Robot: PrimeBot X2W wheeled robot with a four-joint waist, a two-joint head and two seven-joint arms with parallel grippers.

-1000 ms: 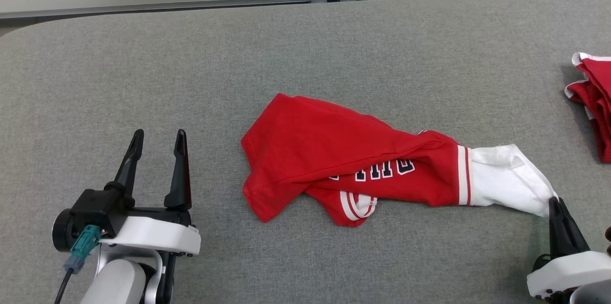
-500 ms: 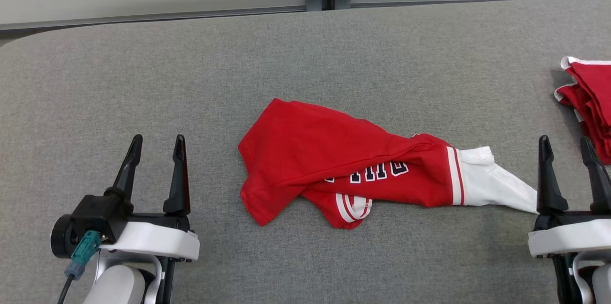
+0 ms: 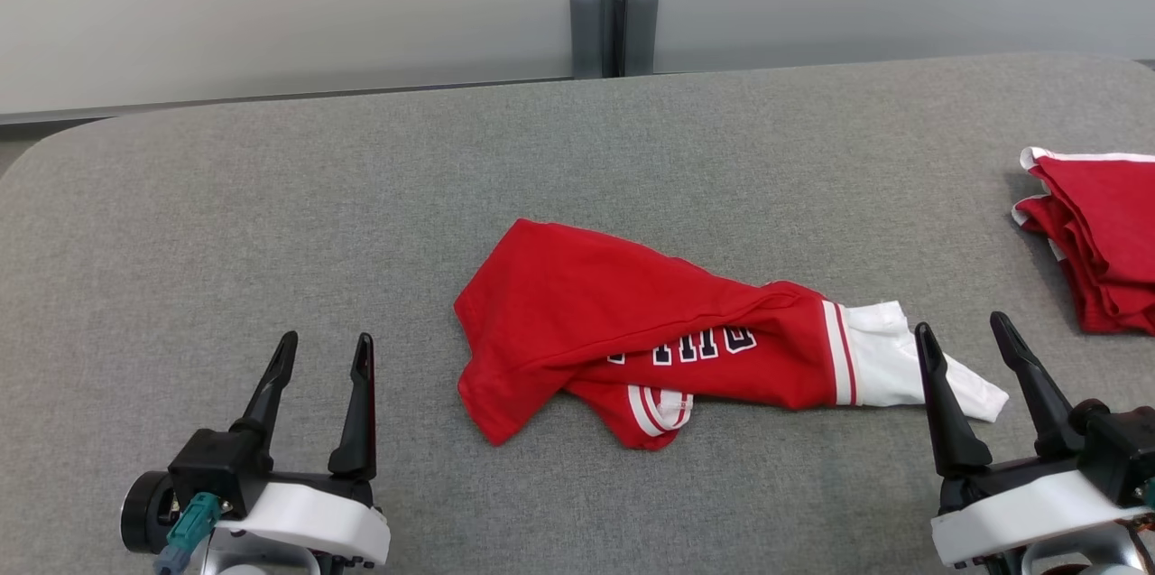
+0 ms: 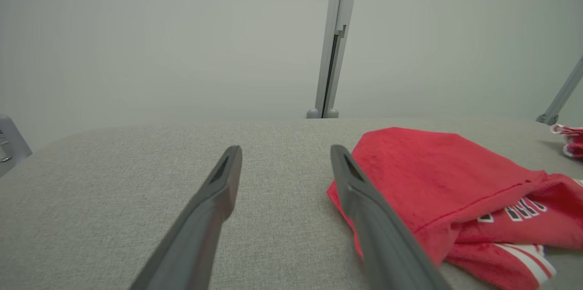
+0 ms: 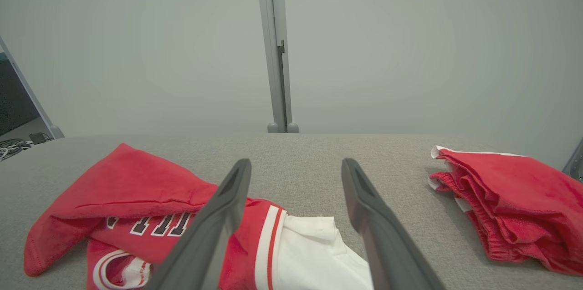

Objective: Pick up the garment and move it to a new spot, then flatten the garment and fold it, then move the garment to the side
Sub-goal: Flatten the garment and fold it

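Observation:
A crumpled red garment (image 3: 614,313) with dark lettering, white stripes and a white end lies in the middle of the grey table (image 3: 271,214). Its red body (image 4: 432,176) fills the right half of the left wrist view, and its white end (image 5: 314,253) lies low in the right wrist view. My right gripper (image 3: 964,333) stands open at the lower right, its left finger overlapping the white end, nothing between the fingers (image 5: 218,217). My left gripper (image 3: 325,347) stands open at the lower left, well apart from the cloth, fingers (image 4: 214,203) over bare table.
A second red cloth with white trim (image 3: 1096,232) lies bunched at the table's right edge, and it sits right of my right fingers as a folded red pile (image 5: 505,199). A grey post (image 3: 614,6) and pale wall stand behind the table. Bare table lies left of the garment.
My right gripper has let go of the garment's white end and opened. The white end has dropped onto the table. The camera has tilted, shifting the whole picture downward.

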